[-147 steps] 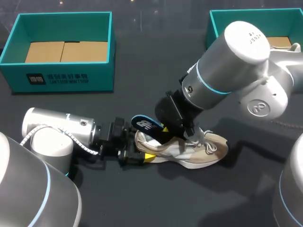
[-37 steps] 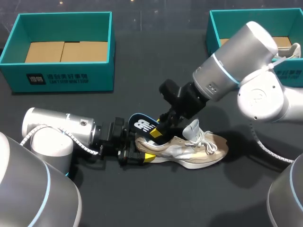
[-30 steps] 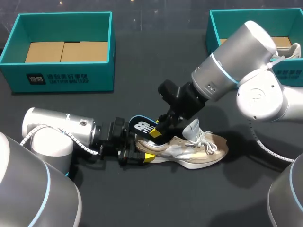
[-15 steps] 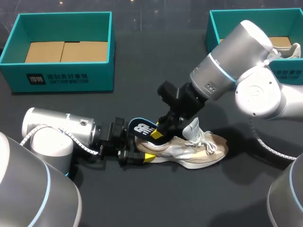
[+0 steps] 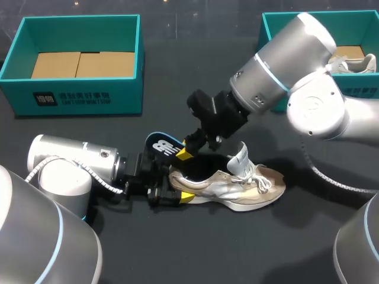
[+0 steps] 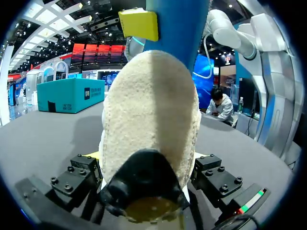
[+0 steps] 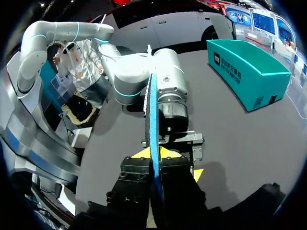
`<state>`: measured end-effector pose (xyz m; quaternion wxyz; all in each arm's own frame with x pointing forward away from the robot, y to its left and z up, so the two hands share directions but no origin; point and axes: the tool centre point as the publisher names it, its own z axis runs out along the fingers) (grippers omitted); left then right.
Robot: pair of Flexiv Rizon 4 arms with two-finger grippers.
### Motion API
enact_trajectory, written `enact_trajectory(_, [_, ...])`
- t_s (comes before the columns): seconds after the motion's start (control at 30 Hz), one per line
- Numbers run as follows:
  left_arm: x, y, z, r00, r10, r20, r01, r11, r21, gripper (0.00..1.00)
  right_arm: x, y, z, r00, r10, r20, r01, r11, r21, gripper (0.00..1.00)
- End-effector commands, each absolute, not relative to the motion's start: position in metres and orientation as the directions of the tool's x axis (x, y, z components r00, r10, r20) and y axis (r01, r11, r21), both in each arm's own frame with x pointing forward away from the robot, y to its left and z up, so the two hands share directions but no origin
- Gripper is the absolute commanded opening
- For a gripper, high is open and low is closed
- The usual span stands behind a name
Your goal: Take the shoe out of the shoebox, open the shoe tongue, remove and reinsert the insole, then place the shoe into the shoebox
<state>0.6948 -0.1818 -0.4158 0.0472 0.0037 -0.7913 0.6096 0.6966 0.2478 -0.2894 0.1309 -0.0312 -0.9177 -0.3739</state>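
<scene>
A beige sneaker [image 5: 237, 186] lies on its sole on the dark table, tongue [image 5: 240, 161] standing up. My left gripper [image 5: 177, 192] is at its heel, one finger on each side; in the left wrist view the fuzzy heel [image 6: 151, 120] fills the gap. The blue insole [image 5: 163, 145] is partly drawn out above the heel, with my right gripper [image 5: 185, 154] shut on its end. In the right wrist view the insole [image 7: 152, 124] stands edge-on between the right gripper's [image 7: 153, 154] tips. From the left wrist view the insole [image 6: 177, 24] rises above the heel.
A teal shoebox [image 5: 77, 59] with a cardboard liner stands at the back left. A second teal shoebox [image 5: 284, 29] at the back right holds another shoe [image 5: 355, 62]. My right arm's big links hang over the table's middle right.
My right gripper has held the insole and drawn it up and to the left, partly out of the sneaker. The left arm and the sneaker have kept still.
</scene>
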Motion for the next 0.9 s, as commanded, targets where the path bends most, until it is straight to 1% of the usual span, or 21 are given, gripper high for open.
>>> enact_trajectory(0.03, [0.695, -0.183, -0.42, -0.996, 0.05, 0.079, -0.063, 0.259, -0.964, 0.0, 0.698, 0.274, -0.27, -0.97, -0.053, 0.236, 0.109, 0.774, 0.624, 0.0])
enact_trajectory(0.37, [0.695, -0.183, -0.42, -0.996, 0.05, 0.079, -0.063, 0.259, -0.964, 0.0, 0.698, 0.274, -0.27, -0.97, -0.053, 0.236, 0.109, 0.774, 0.624, 0.0])
enact_trajectory(0.43, [0.695, -0.183, -0.42, -0.996, 0.05, 0.079, -0.063, 0.259, -0.964, 0.0, 0.694, 0.28, -0.265, -0.98, -0.06, 0.19, 0.088, 0.724, 0.684, 0.0])
enact_trajectory(0.53, [0.695, -0.183, -0.42, -0.996, 0.05, 0.079, -0.063, 0.259, -0.964, 0.0, 0.688, 0.283, -0.242, -0.985, -0.056, 0.161, 0.08, 0.681, 0.728, 0.0])
enact_trajectory(0.6, [0.695, -0.183, -0.42, -0.996, 0.05, 0.079, -0.063, 0.259, -0.964, 0.0, 0.686, 0.284, -0.227, -0.979, -0.044, 0.199, 0.123, 0.651, 0.749, 0.0])
enact_trajectory(0.7, [0.695, -0.183, -0.42, -0.996, 0.05, 0.079, -0.063, 0.259, -0.964, 0.0, 0.678, 0.282, -0.199, -0.947, -0.054, 0.317, 0.252, 0.489, 0.835, 0.0])
enact_trajectory(0.73, [0.695, -0.183, -0.42, -0.996, 0.05, 0.079, -0.063, 0.259, -0.964, 0.0, 0.673, 0.281, -0.187, -0.949, -0.032, 0.314, 0.26, 0.485, 0.835, 0.0])
enact_trajectory(0.9, [0.695, -0.183, -0.42, -0.996, 0.05, 0.079, -0.063, 0.259, -0.964, 0.0, 0.673, 0.281, -0.187, -0.949, -0.032, 0.314, 0.26, 0.485, 0.835, 0.0])
